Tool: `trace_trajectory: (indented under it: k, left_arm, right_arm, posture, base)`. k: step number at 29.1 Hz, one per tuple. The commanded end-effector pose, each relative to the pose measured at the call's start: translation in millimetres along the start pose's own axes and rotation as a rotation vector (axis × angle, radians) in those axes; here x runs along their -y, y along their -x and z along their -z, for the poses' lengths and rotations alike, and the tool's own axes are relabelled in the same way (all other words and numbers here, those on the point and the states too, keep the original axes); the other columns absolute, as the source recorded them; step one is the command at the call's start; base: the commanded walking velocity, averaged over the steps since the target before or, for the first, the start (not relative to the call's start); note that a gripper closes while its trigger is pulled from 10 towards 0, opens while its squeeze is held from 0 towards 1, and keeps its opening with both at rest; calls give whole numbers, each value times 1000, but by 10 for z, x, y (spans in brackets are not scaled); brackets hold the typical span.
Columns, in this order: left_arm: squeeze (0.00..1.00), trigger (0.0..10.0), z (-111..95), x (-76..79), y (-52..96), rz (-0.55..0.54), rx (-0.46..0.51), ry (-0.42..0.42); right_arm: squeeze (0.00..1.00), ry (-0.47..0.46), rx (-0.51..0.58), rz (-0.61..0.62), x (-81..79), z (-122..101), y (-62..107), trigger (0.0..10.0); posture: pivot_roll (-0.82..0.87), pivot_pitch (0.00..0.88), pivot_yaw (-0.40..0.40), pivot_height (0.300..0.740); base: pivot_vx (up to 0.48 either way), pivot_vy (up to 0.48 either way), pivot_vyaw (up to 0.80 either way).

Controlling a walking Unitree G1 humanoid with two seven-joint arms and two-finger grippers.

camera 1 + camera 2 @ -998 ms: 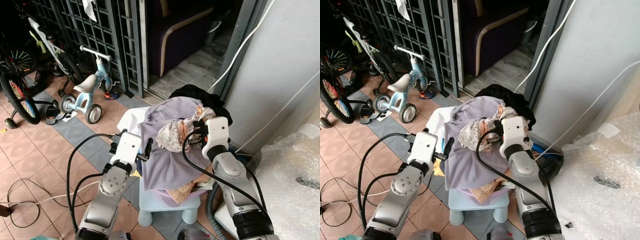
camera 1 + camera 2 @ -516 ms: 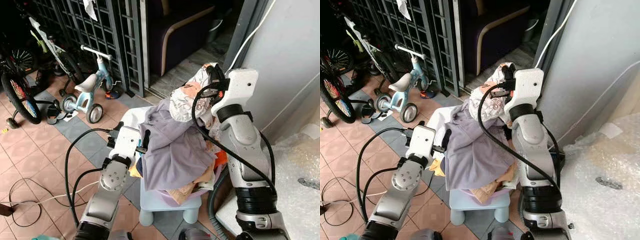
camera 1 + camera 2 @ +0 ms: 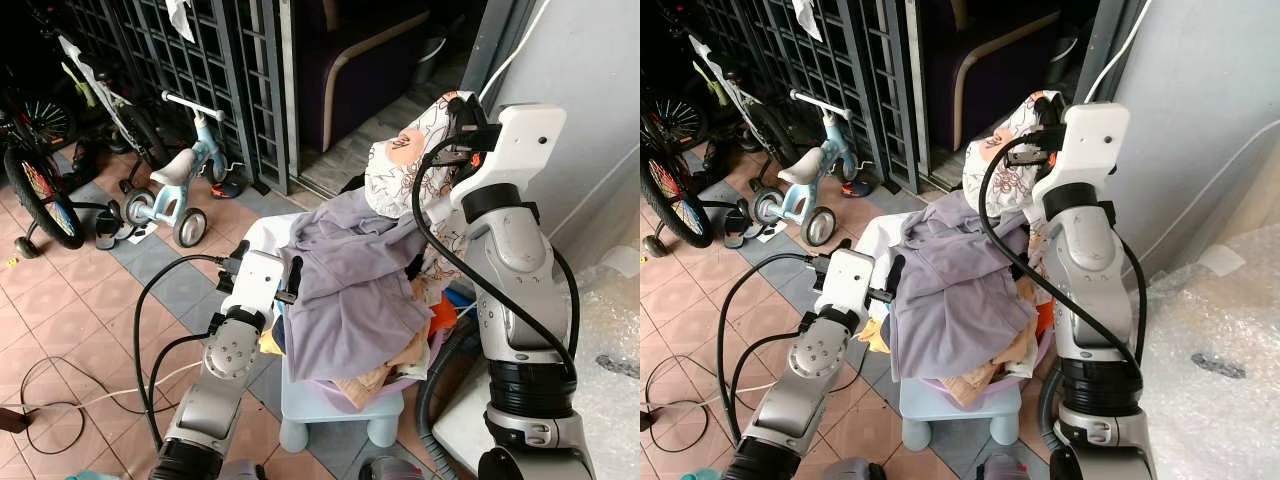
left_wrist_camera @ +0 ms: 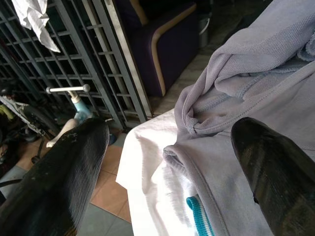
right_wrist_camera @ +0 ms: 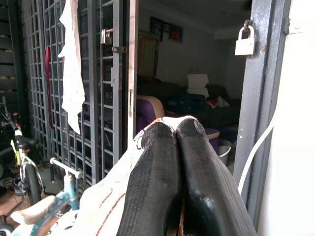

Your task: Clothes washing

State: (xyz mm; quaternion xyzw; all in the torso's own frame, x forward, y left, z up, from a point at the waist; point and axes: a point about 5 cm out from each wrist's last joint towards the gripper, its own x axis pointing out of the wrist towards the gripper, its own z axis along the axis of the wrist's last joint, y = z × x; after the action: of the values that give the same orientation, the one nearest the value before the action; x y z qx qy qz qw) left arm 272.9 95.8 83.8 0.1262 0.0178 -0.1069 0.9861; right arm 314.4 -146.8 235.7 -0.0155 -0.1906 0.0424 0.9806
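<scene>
One heap of laundry sits in one pink plastic basin [image 3: 395,388] on one small pale blue stool [image 3: 320,408], topped by one large lavender-grey shirt [image 3: 345,290]. The right gripper [image 3: 462,110], clenched on one white floral-patterned garment [image 3: 400,170], has lifted it higher above the heap than a second ago. The left gripper [image 3: 268,268] stays released beside the shirt's edge. One light blue child's tricycle [image 3: 172,180] stands by the grille.
</scene>
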Motion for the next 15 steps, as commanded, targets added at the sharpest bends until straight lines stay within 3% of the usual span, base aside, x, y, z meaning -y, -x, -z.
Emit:
trace_trajectory:
  k: [1, 2, 12, 15]
  left_arm:
    - [0, 10000, -6, -1, -10, 12, 9, -14]
    - [0, 10000, -6, -2, -11, 11, 10, -13]
    - [0, 10000, -8, -13, -18, -13, 15, -9]
    - [0, 10000, -10, -14, -14, -26, 18, -15]
  right_arm:
    - [0, 21, 17, 0, -8, -41, 16, 4667]
    - [0, 28, 5, 5, -2, -20, 19, 10000]
    - [0, 68, -79, 18, 51, 184, 112, 10000]
    - [0, 66, -120, -6, 24, 295, 216, 10000]
  posture:
    - [-92, 0, 47, 740]
    - [-92, 0, 47, 740]
    - [-91, 0, 47, 740]
    - [-89, 0, 47, 740]
  base:
    - [0, 0, 0]
    - [0, 0, 0]
    - [0, 0, -690]
    - [0, 0, 0]
